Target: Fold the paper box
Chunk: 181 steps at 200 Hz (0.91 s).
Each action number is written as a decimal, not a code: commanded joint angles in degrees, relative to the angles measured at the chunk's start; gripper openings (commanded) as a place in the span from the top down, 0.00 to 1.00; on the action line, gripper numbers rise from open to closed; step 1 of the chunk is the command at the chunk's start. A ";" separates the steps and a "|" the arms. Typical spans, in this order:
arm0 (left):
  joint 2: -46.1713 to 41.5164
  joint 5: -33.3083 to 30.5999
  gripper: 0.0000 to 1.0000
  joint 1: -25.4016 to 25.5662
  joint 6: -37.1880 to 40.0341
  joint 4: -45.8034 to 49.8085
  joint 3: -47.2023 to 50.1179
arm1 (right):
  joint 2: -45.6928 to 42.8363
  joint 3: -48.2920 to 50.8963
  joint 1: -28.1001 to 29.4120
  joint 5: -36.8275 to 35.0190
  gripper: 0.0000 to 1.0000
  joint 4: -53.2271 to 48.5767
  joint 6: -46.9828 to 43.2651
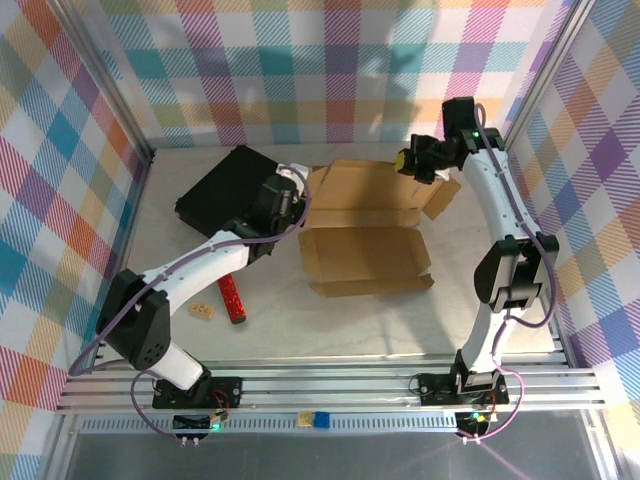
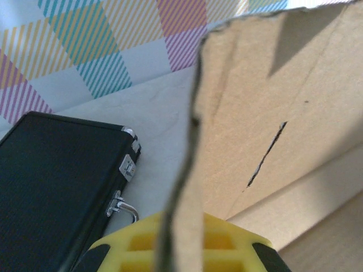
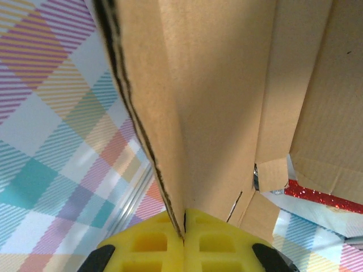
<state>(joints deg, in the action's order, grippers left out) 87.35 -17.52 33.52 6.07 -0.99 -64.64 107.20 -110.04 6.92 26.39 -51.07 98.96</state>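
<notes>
The paper box (image 1: 362,250) is brown corrugated cardboard, half formed, in the middle of the table with its lid panel (image 1: 365,188) raised at the back. My left gripper (image 1: 296,196) is shut on the lid's left edge; in the left wrist view the cardboard edge (image 2: 190,170) runs down between the yellow fingers (image 2: 227,243). My right gripper (image 1: 408,160) is shut on the lid's right edge, and the right wrist view has the folded cardboard (image 3: 187,113) pinched between yellow pads (image 3: 147,246). A side flap (image 1: 441,197) hangs at the right.
A black flat case (image 1: 222,190) with a metal handle (image 2: 122,207) lies left of the box, close to my left arm. A red glittery tube (image 1: 232,298) and a small tan piece (image 1: 202,311) lie near the front left. Plaid walls enclose the table.
</notes>
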 commanded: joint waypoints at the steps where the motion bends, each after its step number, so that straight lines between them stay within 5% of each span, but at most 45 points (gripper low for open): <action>1: -2.89 10.94 1.00 -4.76 -0.98 2.68 2.29 | -0.34 0.88 0.17 1.21 1.00 2.60 -3.14; 30: -1.14 19.93 1.00 -7.31 -3.01 4.63 3.32 | -1.63 5.35 1.05 2.61 1.00 8.82 -5.84; 108: 1.76 23.49 1.00 -7.68 -15.27 -1.56 11.79 | -3.31 17.48 4.76 2.29 1.00 20.44 -9.05; 140: 2.06 28.44 0.86 -7.68 -20.61 -2.69 14.31 | -3.90 20.31 5.28 1.56 1.00 25.40 -11.58; 181: -2.15 27.22 0.72 -7.59 -23.73 -2.60 17.06 | -6.91 28.16 5.65 1.23 1.00 37.86 -13.35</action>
<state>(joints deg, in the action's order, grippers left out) 88.71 9.02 26.41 -14.33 -3.16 -48.49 104.03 -85.17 12.14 27.51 -22.98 88.09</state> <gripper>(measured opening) 0.249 0.059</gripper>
